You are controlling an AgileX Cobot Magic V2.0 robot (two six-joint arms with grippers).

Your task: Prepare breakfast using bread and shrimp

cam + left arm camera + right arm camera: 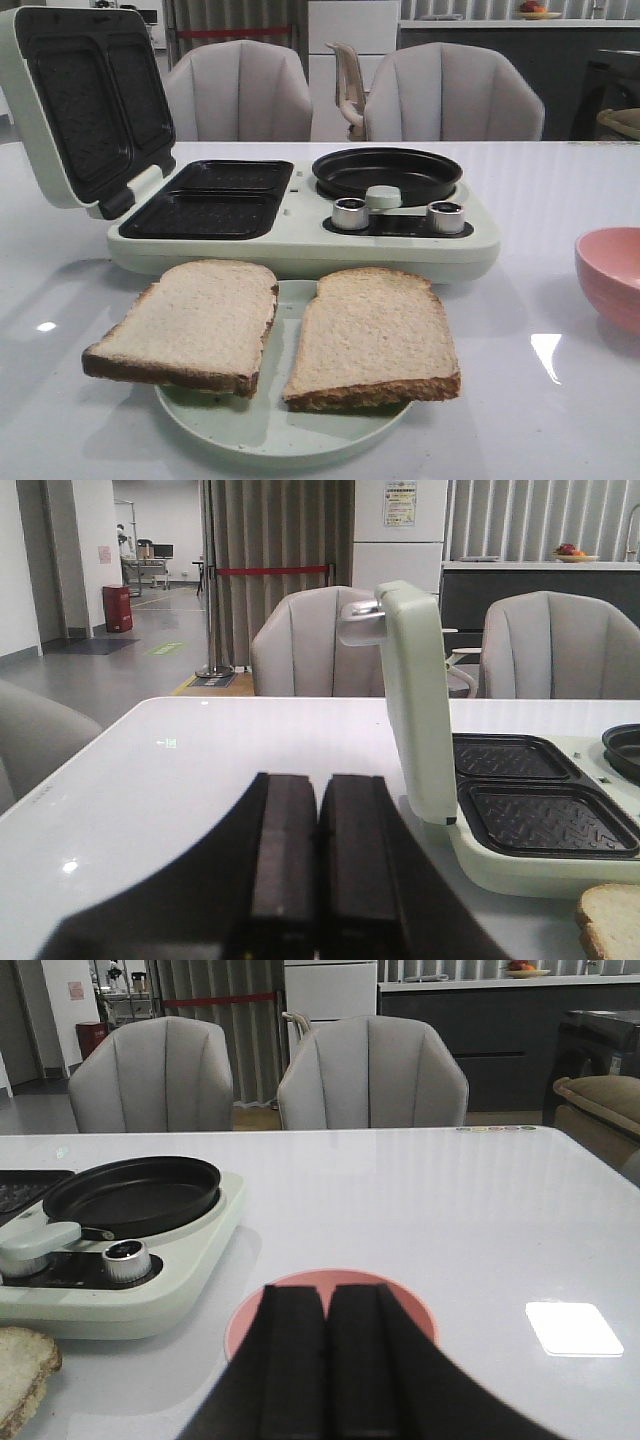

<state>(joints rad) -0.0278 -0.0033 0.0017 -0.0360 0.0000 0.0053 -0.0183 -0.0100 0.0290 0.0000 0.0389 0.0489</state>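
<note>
Two tan bread slices, the left slice (190,325) and the right slice (372,338), lie side by side on a pale green plate (270,430) in front of the breakfast maker (300,215). A corner of bread shows in the left wrist view (612,920) and in the right wrist view (22,1370). The shrimp are hidden. My left gripper (318,790) is shut and empty over bare table left of the maker. My right gripper (326,1300) is shut and empty, in front of the pink bowl (250,1320). Neither gripper shows in the front view.
The maker's lid (85,105) stands open over two black sandwich wells (205,205). A black round pan (387,172) and two silver knobs (350,213) are on its right half. The pink bowl (612,275) sits at the right edge. Grey chairs (240,90) stand behind the table.
</note>
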